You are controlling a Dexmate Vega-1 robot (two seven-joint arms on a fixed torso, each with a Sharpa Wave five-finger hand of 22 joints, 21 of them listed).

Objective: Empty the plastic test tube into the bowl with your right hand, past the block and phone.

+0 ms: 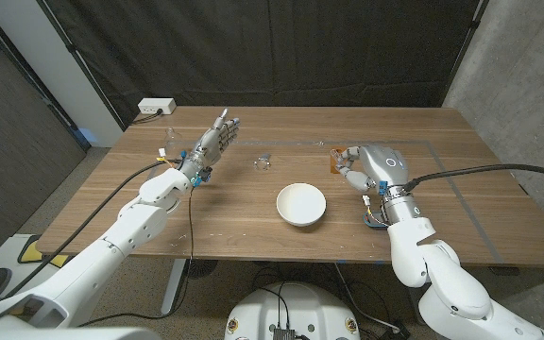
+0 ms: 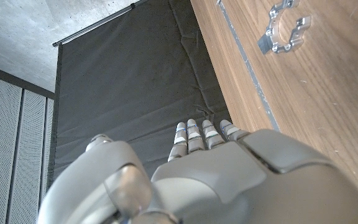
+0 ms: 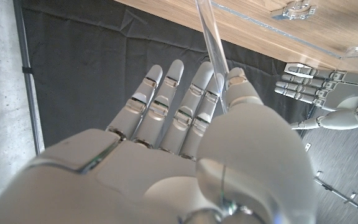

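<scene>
The white bowl (image 1: pixel 301 204) was seen nearest the robot's edge of the wooden table (image 1: pixel 461 179), standing at about mid-table between the two arms. Just beyond it and to the robot's right, the right hand (image 1: pixel 371 168) was held above the tabletop with its back turned upward. In the right wrist view, a clear plastic test tube (image 3: pixel 211 46) was seen gripped between the thumb (image 3: pixel 244 93) and the fingers (image 3: pixel 166 99) of that hand, the tube reaching out past the fingertips toward the wood. A small orange-brown object (image 1: pixel 334 161) was seen just beside the hand on its far side; what it was could not be told.

Farther out and to the left, the left hand (image 1: pixel 213 142) was raised over the table with its fingers extended and apart, nothing being held. Between the two hands, beyond the bowl, a small clear holder (image 1: pixel 263 161) lay on the wood. At the table's far left corner a white power strip (image 1: pixel 157 107) was seen, backed by a black curtain (image 1: pixel 300 47).
</scene>
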